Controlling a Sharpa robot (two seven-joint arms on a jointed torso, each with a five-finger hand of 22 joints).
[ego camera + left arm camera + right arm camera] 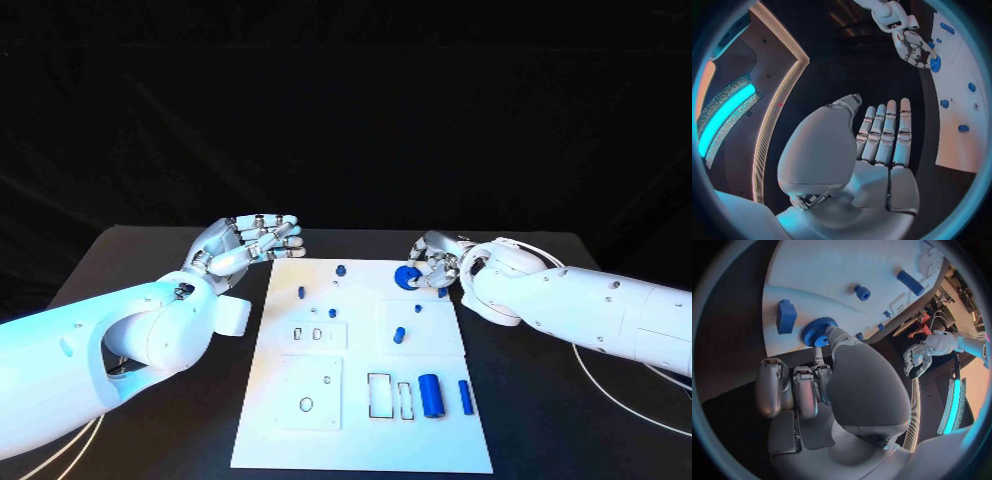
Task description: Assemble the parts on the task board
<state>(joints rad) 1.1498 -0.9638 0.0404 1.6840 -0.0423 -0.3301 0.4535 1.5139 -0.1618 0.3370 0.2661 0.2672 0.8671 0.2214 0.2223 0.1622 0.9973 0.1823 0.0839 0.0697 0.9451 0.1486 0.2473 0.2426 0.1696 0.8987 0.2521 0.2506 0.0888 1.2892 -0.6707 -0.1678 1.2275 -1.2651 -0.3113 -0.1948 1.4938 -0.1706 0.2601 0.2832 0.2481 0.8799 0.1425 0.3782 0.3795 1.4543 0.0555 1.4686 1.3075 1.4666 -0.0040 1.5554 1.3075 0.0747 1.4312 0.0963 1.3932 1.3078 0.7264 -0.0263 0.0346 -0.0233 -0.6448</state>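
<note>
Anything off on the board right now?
Nothing stands out. The board lies flat and square on the table, parts sit in place, and loose cylinders lie tidy near its front. The right hand touches the gear at the far edge; the left hand hovers open beside the board.

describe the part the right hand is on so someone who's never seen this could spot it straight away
Start at the white task board in the middle of the black table and go to its far right corner, where the right hand reaches in. At its fingertips sits the blue gear. Unlike the small pegs and long bars nearby, it is a round disc with a toothed rim.
</note>
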